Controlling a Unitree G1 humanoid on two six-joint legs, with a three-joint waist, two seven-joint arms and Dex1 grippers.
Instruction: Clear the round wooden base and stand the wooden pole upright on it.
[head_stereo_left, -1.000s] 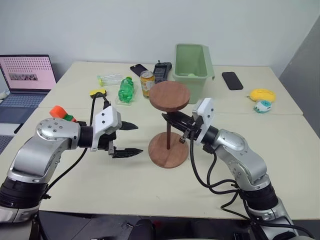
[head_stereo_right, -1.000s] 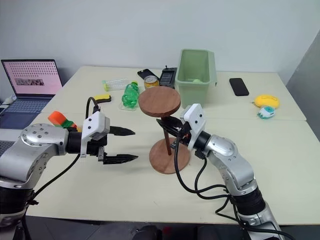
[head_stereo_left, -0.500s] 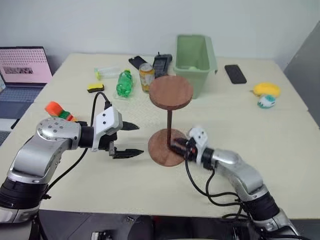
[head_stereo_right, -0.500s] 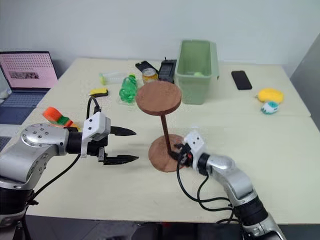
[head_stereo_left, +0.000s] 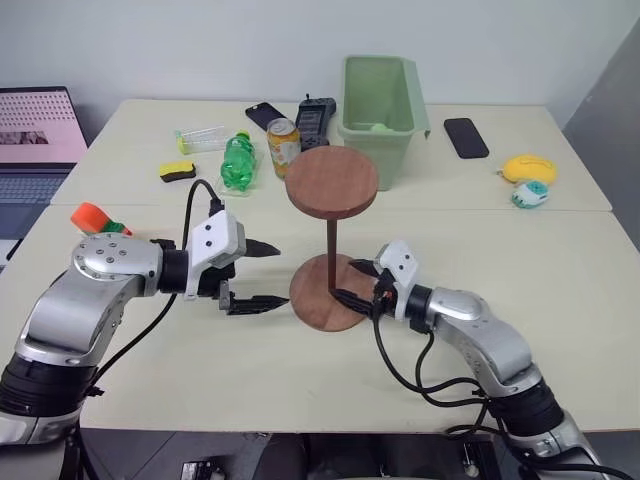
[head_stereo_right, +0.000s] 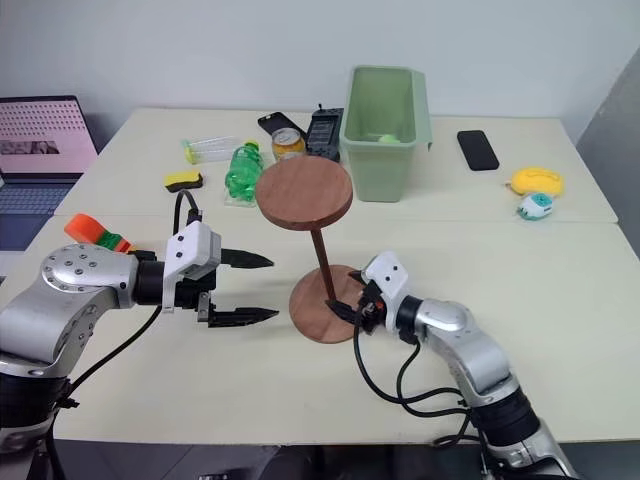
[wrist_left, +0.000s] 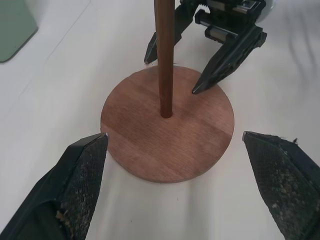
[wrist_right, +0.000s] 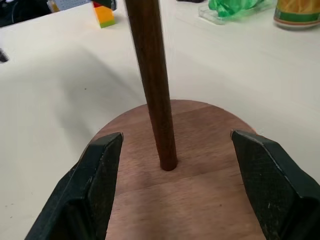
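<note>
At table centre, the base (head_stereo_left: 325, 291) lies flat with the pole (head_stereo_left: 331, 252) standing upright in its middle hole, the pole's disc (head_stereo_left: 331, 182) at the top. Right gripper (head_stereo_left: 358, 283) sits low at the base's right edge, fingers apart, one on each side of the pole's foot and not touching it; the right wrist view shows clear gaps between the rod and both fingers (wrist_right: 102, 172). Left gripper (head_stereo_left: 258, 275) hovers just left of the base, fingers spread wide, pointing toward the pole, holding nothing; the left wrist view shows its tips flanking the base's near rim without contact. Behind the pole stands a green bin (head_stereo_left: 379, 105), with a can (head_stereo_left: 283, 147) and a green bottle (head_stereo_left: 237, 162) lying to its left. Farther back lie a black remote (head_stereo_left: 315, 115) and a phone (head_stereo_left: 265, 115); a second phone (head_stereo_left: 466, 137) lies right of the bin. A yellow sponge (head_stereo_left: 178, 171) and an orange-green block (head_stereo_left: 96, 218) rest at left, a laptop (head_stereo_left: 33, 140) beyond them. A yellow toy (head_stereo_left: 525, 169) lies at far right.
</note>
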